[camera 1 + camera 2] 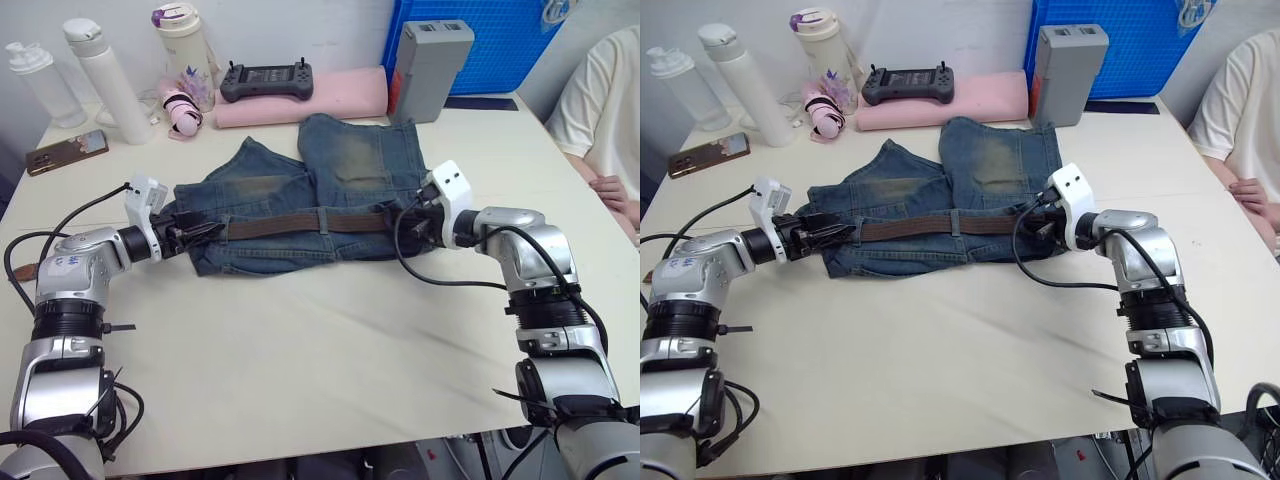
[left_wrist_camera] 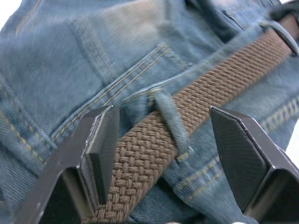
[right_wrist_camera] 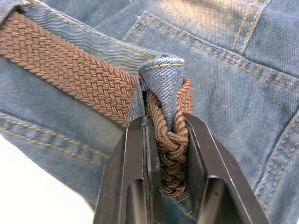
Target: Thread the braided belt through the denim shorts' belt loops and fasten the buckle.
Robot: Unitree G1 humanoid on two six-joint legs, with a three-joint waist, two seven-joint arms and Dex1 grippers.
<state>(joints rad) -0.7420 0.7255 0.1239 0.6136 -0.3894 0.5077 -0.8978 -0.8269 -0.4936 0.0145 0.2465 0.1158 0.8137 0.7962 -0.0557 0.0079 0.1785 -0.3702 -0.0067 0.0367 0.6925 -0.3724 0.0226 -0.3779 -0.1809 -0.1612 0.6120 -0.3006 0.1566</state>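
**Kid:** Belt first! Where is the braided belt [image 1: 300, 223]?

**Helper:** It lies flat across the waistband of the denim shorts [image 1: 310, 190], running from one side to the other. The shorts are spread on the pale table [image 1: 300, 340].

**Kid:** Does it go under anything?

**Helper:** Yes. In the left wrist view it slips under one of the belt loops [image 2: 169, 122].

**Kid:** What is the right gripper [image 3: 167, 140] doing?

**Helper:** It is at the right end of the waistband. Its two black fingers are squeezed on the belt, right where a fold of denim sits over it.

**Kid:** And the left gripper [image 2: 161, 154]?

**Helper:** It is at the left end of the shorts. Its fingers [image 2: 100, 154] are spread wide, one on each side of the belt, gripping nothing.

**Kid:** What else is on the table?

**Helper:** A white bottle [image 1: 105, 80] and a black controller [image 1: 266, 80] at the far edge.
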